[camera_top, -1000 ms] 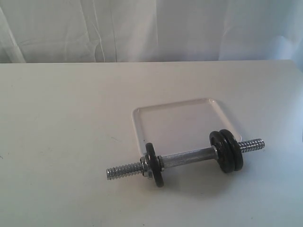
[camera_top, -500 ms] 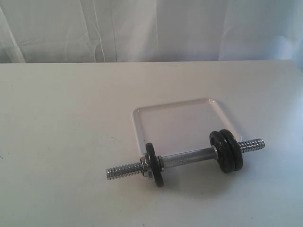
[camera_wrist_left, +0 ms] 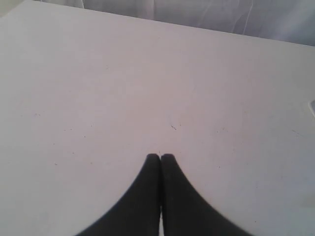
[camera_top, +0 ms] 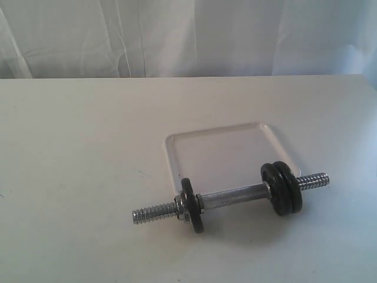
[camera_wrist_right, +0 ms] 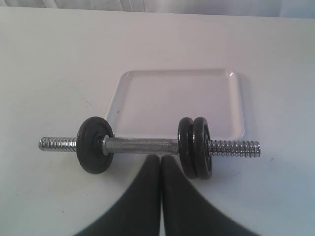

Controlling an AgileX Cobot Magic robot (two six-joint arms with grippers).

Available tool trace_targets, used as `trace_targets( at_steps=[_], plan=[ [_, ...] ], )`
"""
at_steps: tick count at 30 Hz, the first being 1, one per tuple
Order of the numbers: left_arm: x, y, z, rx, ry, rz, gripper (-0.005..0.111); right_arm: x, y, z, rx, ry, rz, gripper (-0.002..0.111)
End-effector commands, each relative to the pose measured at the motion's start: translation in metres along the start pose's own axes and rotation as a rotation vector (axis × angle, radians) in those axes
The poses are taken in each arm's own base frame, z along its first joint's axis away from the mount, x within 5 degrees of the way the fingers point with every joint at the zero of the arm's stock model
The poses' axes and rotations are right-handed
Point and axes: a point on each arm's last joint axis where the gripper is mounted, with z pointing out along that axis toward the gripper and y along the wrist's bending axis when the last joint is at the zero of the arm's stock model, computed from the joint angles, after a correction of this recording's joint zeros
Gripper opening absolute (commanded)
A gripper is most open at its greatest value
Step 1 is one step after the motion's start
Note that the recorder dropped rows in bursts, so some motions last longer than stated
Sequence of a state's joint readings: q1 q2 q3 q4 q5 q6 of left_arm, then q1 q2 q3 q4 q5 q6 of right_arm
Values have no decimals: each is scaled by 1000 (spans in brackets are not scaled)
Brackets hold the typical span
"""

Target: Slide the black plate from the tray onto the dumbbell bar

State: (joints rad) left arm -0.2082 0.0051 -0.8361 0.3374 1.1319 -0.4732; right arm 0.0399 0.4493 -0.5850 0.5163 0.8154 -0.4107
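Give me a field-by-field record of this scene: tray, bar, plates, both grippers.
tray: white, no plate on it
dumbbell bar: lying on the table along one edge of the tray
single black plate: upright on the bar near one threaded end
pair of black plates: side by side on the bar near the other end
left gripper: shut, holding nothing, over bare table
right gripper: shut, holding nothing, pointed at the bar's middle
task state: all three plates sit on the bar

a lab-like test setup: white table point(camera_top: 70, 177) against a draped white curtain point(camera_top: 177, 35).
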Motion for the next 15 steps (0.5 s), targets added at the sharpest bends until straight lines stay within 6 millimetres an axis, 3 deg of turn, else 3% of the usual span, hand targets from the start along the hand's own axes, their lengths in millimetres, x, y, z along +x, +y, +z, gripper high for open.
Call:
trace_targets(
  at_steps=[1, 10, 15],
  plan=[
    [11, 0, 6, -12, 91, 3, 0, 2, 1, -3, 1, -15, 0, 0],
    [20, -23, 6, 201, 174, -65, 0, 14, 18, -45, 9, -230, -83, 0],
    [21, -26, 10, 213, 214, -67, 0, 15, 19, -48, 9, -249, -89, 0]
  ],
)
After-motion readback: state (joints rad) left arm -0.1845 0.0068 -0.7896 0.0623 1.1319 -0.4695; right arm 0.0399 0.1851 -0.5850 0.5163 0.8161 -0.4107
